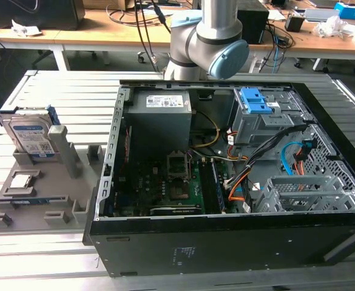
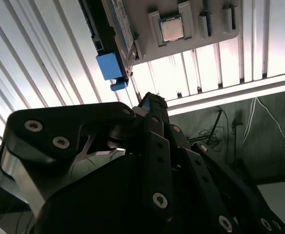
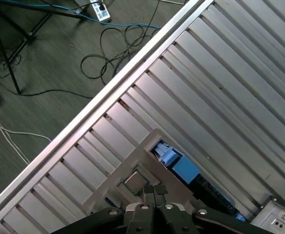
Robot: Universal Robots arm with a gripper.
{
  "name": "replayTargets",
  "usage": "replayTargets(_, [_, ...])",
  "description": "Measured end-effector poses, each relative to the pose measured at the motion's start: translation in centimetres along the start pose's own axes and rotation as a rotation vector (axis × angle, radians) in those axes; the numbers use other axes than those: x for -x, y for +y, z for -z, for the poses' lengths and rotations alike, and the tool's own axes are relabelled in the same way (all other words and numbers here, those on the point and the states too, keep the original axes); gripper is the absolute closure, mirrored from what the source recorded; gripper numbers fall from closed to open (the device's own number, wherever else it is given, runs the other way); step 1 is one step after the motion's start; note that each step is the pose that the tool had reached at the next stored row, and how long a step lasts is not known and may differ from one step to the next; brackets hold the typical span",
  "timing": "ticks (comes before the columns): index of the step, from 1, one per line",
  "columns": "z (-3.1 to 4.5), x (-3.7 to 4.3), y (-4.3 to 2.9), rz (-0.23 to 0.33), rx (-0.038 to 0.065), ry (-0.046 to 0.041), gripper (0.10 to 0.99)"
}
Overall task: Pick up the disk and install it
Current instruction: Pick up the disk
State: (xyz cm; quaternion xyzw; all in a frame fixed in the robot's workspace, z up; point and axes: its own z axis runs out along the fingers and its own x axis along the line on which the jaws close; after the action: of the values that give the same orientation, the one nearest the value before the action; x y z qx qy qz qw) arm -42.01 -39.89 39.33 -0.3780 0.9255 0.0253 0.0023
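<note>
While the disk (image 1: 33,136) stands upright in its holder (image 1: 50,194), claw (image 3: 152,190) hovers closed, empty; descending so could topple it.

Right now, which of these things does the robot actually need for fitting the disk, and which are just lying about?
Part of the job: disk, standing in the grey holder; open computer case; gripper.
Just lying about: small square chip; floor cables; desk clutter.

Robotics lab, slatted metal workbench (image 1: 56,85), opened computer case (image 1: 226,248), cable-strewn desks (image 1: 104,33)
</note>
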Motion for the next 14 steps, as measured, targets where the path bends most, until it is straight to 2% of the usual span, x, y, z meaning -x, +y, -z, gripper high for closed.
replayTargets(7, [0.00, 0.00, 0.00, 0.085, 0.002, 0.0038, 0.980])
replayTargets(10, [0.00, 0.00, 0.00, 0.154, 0.004, 0.0070, 0.980])
replayTargets(14, [0.00, 0.00, 0.00, 0.196, 0.005, 0.0089, 0.980])
